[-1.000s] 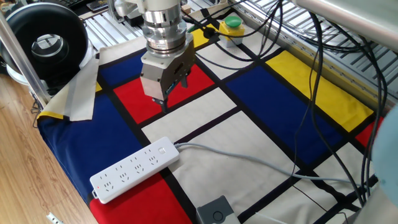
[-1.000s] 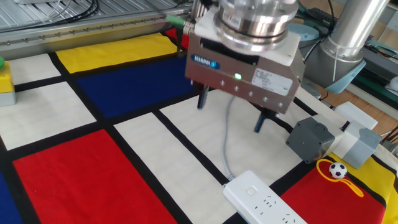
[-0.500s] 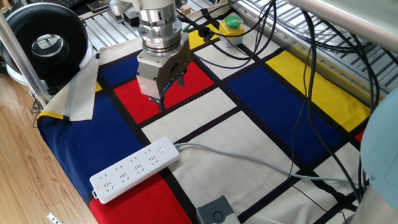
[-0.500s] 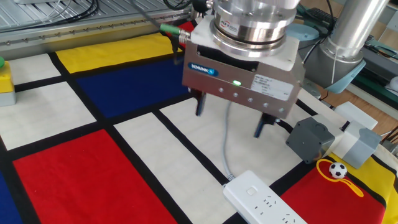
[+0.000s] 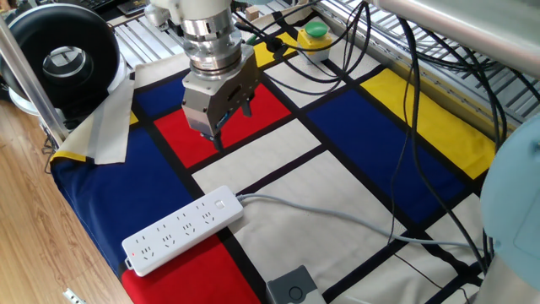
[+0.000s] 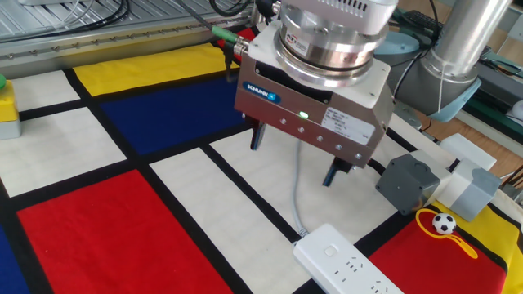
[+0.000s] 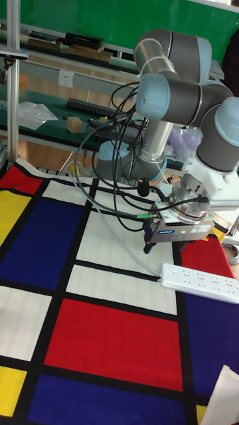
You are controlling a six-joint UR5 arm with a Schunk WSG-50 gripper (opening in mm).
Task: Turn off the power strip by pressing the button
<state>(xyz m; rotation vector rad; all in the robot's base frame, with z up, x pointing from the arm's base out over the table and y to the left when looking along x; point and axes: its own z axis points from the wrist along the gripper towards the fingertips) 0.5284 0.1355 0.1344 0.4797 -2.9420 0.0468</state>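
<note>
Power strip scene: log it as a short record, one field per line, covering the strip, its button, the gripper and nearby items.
power strip: long white bar lying flat on the colour-block cloth, near its front edge
cord: pale grey, leaving the strip's end nearest the gripper
button: small flush white switch at the cord end of the strip
gripper: fingers open, pointing down, above the cloth, apart from the strip
contact: none; button not yet pressed
grey box: beside the strip's cord end
green button: at the far edge

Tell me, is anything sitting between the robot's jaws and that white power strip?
No. In one fixed view, only bare checkered cloth lies between the gripper and the power strip.
</note>
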